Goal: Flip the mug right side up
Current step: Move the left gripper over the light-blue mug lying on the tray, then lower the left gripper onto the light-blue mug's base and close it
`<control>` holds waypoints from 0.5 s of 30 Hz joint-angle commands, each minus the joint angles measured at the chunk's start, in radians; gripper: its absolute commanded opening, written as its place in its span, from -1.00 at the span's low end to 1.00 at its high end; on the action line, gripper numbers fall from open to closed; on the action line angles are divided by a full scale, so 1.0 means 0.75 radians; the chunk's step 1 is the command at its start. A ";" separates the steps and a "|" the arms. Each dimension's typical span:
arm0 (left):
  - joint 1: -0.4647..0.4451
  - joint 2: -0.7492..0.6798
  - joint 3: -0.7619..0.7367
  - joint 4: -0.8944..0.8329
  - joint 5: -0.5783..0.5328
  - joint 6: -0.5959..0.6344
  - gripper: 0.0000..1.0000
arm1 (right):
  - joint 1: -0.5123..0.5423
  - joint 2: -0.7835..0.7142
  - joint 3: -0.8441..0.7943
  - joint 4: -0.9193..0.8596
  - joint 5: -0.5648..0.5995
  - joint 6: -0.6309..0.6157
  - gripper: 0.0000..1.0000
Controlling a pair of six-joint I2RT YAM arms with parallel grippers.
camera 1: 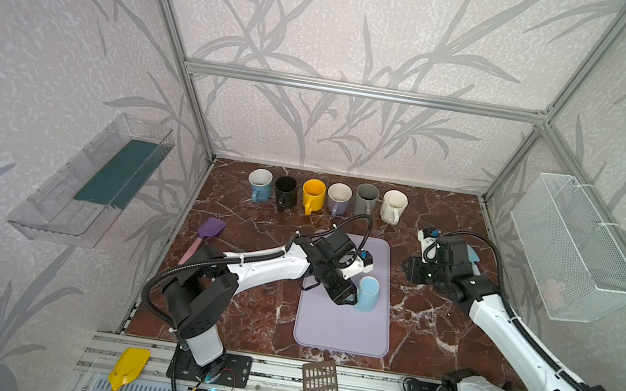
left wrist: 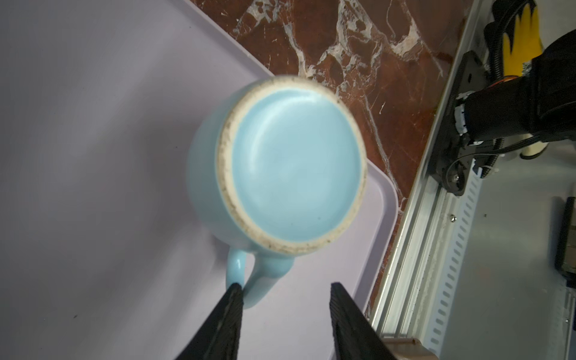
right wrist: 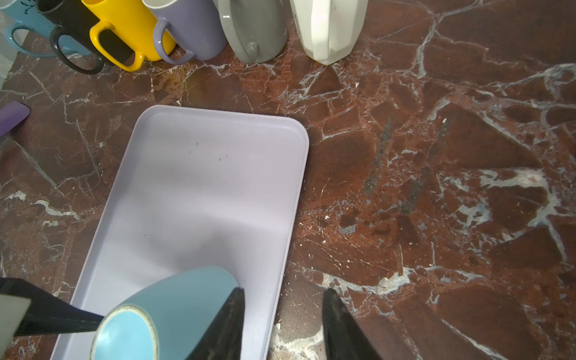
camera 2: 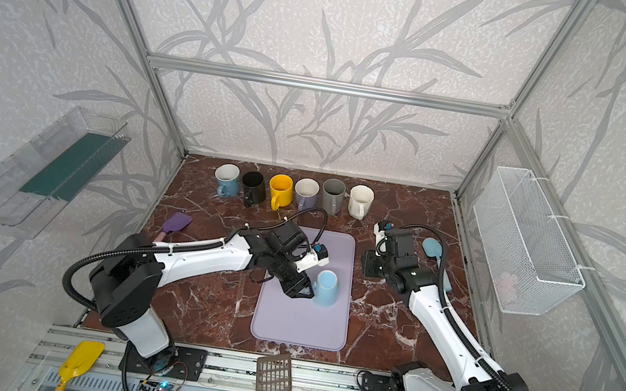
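Black ribbed fingers (left wrist: 232, 311) of the left gripper (left wrist: 284, 288) stand spread about the handle (left wrist: 249, 280) of the pale blue mug (left wrist: 293, 168), one touching it, likely readying a flip; the mug sits base-up on the right half of the lilac tray (left wrist: 93, 156). Beside that tray the right gripper (right wrist: 284, 291) hangs spread, empty.

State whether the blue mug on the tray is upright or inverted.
Inverted: light blue mug shows its foot ring upward, mouth on lavender tray.
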 commanded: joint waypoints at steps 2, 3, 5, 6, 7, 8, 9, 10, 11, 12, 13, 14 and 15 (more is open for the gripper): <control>-0.031 0.013 0.076 -0.085 -0.227 0.007 -0.05 | 0.005 -0.031 -0.015 -0.018 0.018 -0.001 -0.15; -0.034 0.022 0.085 -0.096 -0.248 0.004 -0.05 | 0.005 -0.032 -0.015 -0.018 0.018 -0.002 -0.15; -0.040 0.036 0.104 -0.110 -0.276 0.004 -0.05 | 0.005 -0.034 -0.015 -0.017 0.018 -0.002 -0.15; -0.044 0.043 0.111 -0.114 -0.291 0.002 -0.05 | 0.005 -0.035 -0.017 -0.017 0.020 -0.002 -0.15; -0.048 0.051 0.122 -0.121 -0.307 0.000 -0.05 | 0.005 -0.037 -0.017 -0.018 0.022 -0.002 -0.15; -0.053 0.061 0.138 -0.139 -0.324 0.000 -0.05 | 0.005 -0.038 -0.018 -0.022 0.023 -0.002 -0.15; -0.058 0.070 0.152 -0.153 -0.339 0.001 -0.06 | 0.005 -0.040 -0.020 -0.022 0.025 -0.002 -0.15; -0.064 0.083 0.167 -0.171 -0.358 0.000 -0.07 | 0.005 -0.042 -0.022 -0.024 0.028 -0.002 -0.15; -0.069 0.098 0.189 -0.195 -0.372 -0.001 -0.07 | 0.005 -0.042 -0.024 -0.024 0.030 -0.001 -0.15; -0.075 0.112 0.215 -0.231 -0.381 0.004 -0.08 | 0.005 -0.042 -0.025 -0.023 0.032 -0.002 -0.15; -0.081 0.131 0.235 -0.266 -0.391 0.006 -0.09 | 0.005 -0.044 -0.027 -0.022 0.033 -0.002 -0.15; -0.087 0.144 0.243 -0.276 -0.402 0.010 -0.09 | 0.006 -0.042 -0.029 -0.020 0.034 -0.002 -0.15; -0.094 0.155 0.250 -0.284 -0.411 0.015 -0.09 | 0.005 -0.042 -0.029 -0.019 0.034 -0.002 -0.15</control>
